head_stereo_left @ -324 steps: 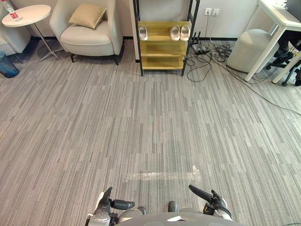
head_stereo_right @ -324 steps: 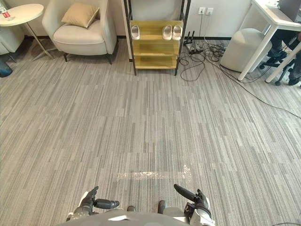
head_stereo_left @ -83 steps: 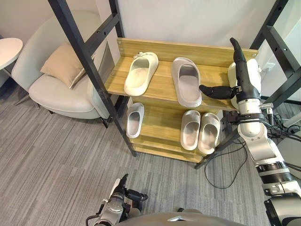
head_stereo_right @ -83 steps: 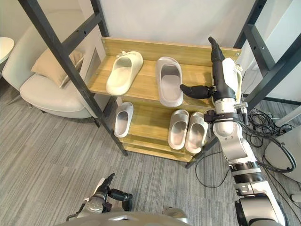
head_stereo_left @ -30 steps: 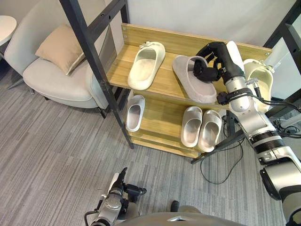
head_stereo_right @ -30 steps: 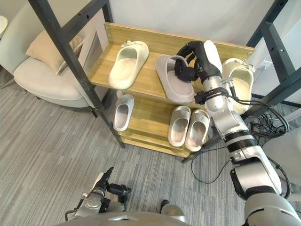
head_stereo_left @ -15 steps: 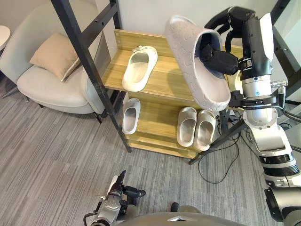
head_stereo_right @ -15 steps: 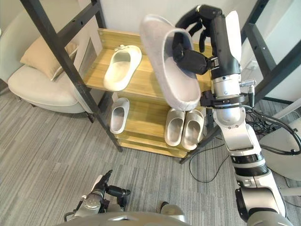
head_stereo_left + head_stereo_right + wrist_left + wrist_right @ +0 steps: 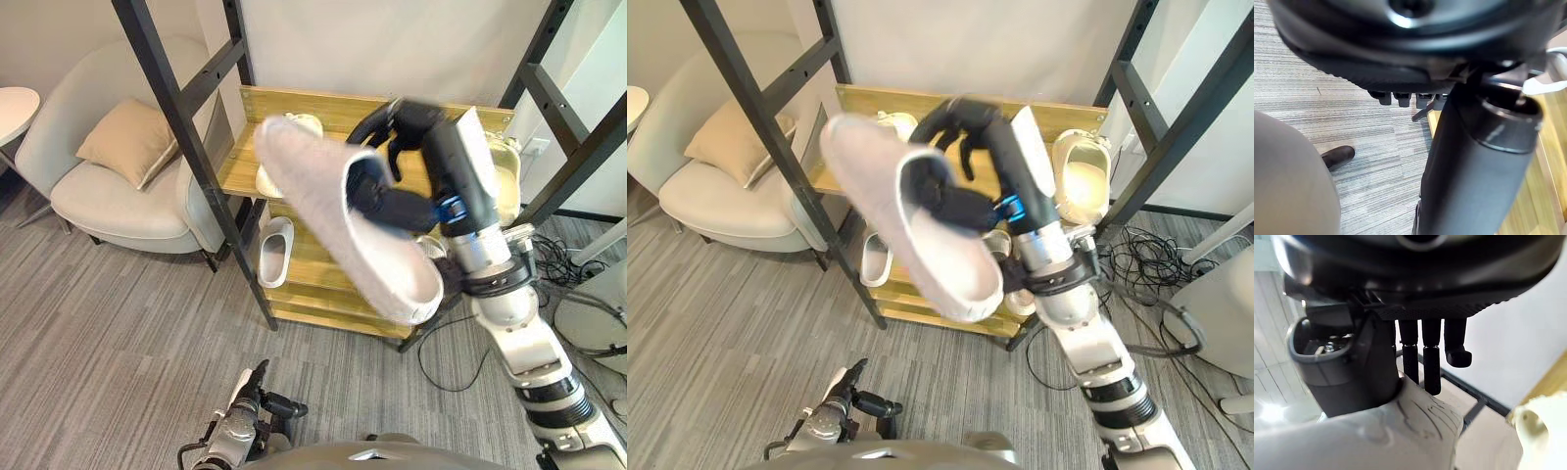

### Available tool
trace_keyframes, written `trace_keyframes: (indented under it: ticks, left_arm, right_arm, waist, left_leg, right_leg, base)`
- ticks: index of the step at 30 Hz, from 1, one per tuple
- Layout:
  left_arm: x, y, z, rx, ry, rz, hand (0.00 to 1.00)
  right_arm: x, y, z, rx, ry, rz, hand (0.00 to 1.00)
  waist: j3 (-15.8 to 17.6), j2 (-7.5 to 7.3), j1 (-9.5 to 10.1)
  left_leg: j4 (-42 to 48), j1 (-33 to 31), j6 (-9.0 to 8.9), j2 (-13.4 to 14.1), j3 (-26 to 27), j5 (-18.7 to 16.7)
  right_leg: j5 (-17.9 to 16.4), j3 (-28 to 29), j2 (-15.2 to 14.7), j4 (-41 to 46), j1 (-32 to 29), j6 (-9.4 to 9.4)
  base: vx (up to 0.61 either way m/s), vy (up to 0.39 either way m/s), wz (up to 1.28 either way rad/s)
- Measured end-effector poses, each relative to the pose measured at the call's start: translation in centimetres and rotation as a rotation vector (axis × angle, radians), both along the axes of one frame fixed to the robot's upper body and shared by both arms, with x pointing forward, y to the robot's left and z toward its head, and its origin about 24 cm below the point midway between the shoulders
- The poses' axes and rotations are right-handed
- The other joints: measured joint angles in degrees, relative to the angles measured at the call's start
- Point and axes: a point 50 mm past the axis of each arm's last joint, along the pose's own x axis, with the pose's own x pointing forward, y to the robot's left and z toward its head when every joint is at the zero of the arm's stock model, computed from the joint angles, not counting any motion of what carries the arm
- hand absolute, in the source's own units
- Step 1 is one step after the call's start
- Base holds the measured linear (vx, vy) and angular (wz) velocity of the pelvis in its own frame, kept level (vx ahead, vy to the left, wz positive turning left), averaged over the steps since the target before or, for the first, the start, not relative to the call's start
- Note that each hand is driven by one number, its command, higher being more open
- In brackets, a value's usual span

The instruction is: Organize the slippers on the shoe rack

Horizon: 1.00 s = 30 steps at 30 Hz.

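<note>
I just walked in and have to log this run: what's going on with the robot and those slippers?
The robot's right hand is curled on a big pale slipper, holding it tilted in the air in front of the shoe rack. A cream slipper lies on the top shelf, a second slipper sits at that shelf's right end, and a small slipper lies on the shelf below. The left hand hangs at its side, idle.

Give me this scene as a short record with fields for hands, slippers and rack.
Right hand: curled round a grey slipper, held up in front of the shoe rack
Left hand: idle at the robot's side
Top shelf: a cream slipper, partly hidden
Lower shelf: a pale slipper
Beside rack: armchair with cushion
</note>
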Motion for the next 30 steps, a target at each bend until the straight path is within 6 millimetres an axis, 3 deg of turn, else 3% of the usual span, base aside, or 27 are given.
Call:
trace_keyframes:
  ticks: [4, 7, 11, 14, 18, 21, 25, 30]
  left_arm:
    - [0.5, 0.1, 0.2, 0.011, -0.013, -0.029, 1.00]
    - [2.3, 0.2, 0.8, 0.019, -0.058, -0.041, 1.00]
    - [5.2, 0.2, 2.2, 0.022, -0.151, -0.059, 1.00]
    - [7.2, 0.7, 3.4, 0.038, -0.224, -0.070, 1.00]
    - [9.6, 1.2, 5.4, 0.023, -0.344, -0.043, 1.00]
    - [10.9, 1.4, 6.6, 0.028, -0.403, -0.040, 1.00]
    - [14.1, 2.4, 9.8, 0.044, -0.551, 0.002, 1.00]
    - [15.6, 3.1, 12.1, 0.032, -0.664, 0.066, 1.00]
  right_arm:
    - [-0.4, 1.2, -2.6, -0.035, 0.124, 0.076, 0.00]
    - [0.0, 1.4, -4.0, -0.071, 0.184, 0.087, 0.00]
    - [0.6, 2.5, -4.8, -0.191, 0.206, 0.155, 0.00]
    - [1.3, 2.3, -5.2, -0.289, 0.202, 0.147, 0.00]
    - [3.1, 1.3, -4.0, -0.423, 0.118, 0.069, 0.00]
    - [4.0, 1.2, -3.0, -0.451, 0.067, 0.034, 0.00]
    - [6.3, 1.0, 0.6, -0.470, -0.088, -0.080, 0.00]
    - [7.2, 0.6, 3.0, -0.424, -0.198, -0.196, 0.00]
  waist:
    - [0.54, -0.37, 0.30]
    - [3.62, -0.36, 1.55]
    - [8.48, 1.76, 1.71]
    - [11.06, 2.04, 1.78]
    - [14.40, 2.29, 1.75]
    - [14.94, 2.55, 1.74]
    - [17.57, 2.60, 1.98]
    - [18.32, 2.41, 2.05]
  left_leg:
    - [2.78, -3.08, -0.19, -0.19, -0.23, -0.64]
    - [13.61, -9.29, -0.26, 0.07, -0.52, -4.86]
    - [31.56, -20.99, -1.37, 2.29, -0.22, -12.69]
    - [39.76, -28.04, -1.76, 3.84, -0.24, -15.34]
    - [49.33, -36.85, -1.83, 4.78, -0.70, -18.36]
    - [54.50, -42.81, -1.86, 4.98, -1.39, -19.89]
    - [62.84, -54.30, -1.25, 5.67, -2.36, -21.77]
    - [68.84, -61.83, -1.08, 4.84, -3.60, -23.02]
  right_leg:
    - [-2.95, 0.14, -0.71, 6.91, -4.68, -0.10]
    - [-5.66, 0.46, -1.22, 14.58, -9.41, -0.65]
    - [-11.09, 2.61, -0.52, 28.92, -20.06, -1.52]
    - [-14.01, 3.69, 0.01, 37.14, -27.27, -2.24]
    - [-16.85, 4.37, 0.14, 46.43, -36.29, -2.22]
    - [-18.42, 4.39, -0.06, 51.44, -41.91, -2.32]
    - [-19.90, 3.66, -0.68, 59.44, -52.89, -1.89]
    - [-22.39, 3.42, -2.14, 66.17, -59.79, -1.93]
  base:
    - [-0.04, -0.018, 0.04]
    - [-0.13, -0.041, 0.01]
    - [-0.24, -0.035, -0.20]
    - [-0.19, -0.048, -0.20]
    - [-0.10, -0.004, -0.08]
    - [-0.05, 0.023, 0.00]
    - [-0.05, 0.039, -0.03]
    - [-0.04, -0.005, 0.15]
